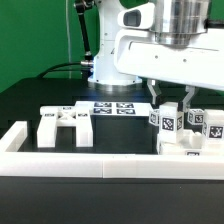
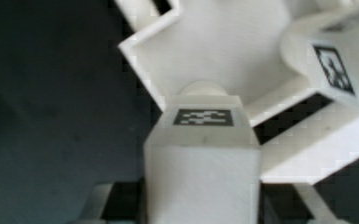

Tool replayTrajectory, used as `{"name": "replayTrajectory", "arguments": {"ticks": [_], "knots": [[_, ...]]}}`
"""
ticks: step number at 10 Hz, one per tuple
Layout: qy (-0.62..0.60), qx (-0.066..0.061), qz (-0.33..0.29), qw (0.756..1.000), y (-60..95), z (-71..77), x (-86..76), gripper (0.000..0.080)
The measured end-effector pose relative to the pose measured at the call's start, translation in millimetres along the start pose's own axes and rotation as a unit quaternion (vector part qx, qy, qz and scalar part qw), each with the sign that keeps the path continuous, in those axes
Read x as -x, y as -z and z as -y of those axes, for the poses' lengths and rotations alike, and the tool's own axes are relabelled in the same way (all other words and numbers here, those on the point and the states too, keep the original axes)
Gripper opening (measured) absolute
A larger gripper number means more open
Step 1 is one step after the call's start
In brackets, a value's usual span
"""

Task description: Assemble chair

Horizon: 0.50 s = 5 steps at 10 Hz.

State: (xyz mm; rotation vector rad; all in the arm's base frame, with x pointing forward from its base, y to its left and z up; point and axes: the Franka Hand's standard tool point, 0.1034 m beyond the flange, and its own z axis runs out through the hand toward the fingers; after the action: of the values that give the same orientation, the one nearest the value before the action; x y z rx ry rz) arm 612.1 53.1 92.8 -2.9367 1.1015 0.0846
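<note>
My gripper [image 1: 169, 104] hangs at the exterior view's right, shut on an upright white chair leg [image 1: 167, 122] that carries a square tag. In the wrist view the same tagged leg [image 2: 202, 140] runs down between the jaws of the gripper [image 2: 202, 207], with dark fingers [image 2: 126, 200] pressed to its sides. Beyond it lies an angular white chair part [image 2: 202, 45]. Another tagged chair block [image 1: 203, 122] stands close on the right of the held leg. A larger white chair piece [image 1: 60, 124] with slots lies at the left.
The marker board [image 1: 112, 108] lies flat behind the parts, near the arm's base [image 1: 105, 65]. A long white border rail [image 1: 100, 158] runs along the front, with a raised corner [image 1: 15, 137] at the left. The table is black.
</note>
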Motion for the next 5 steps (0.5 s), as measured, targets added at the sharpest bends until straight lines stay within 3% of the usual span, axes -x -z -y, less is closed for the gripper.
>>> {"name": "replayTrajectory", "arguments": {"ticks": [5], "knots": [[-0.229,-0.003,-0.002,0.973,-0.6,3.8,2.6,0.0287]]}}
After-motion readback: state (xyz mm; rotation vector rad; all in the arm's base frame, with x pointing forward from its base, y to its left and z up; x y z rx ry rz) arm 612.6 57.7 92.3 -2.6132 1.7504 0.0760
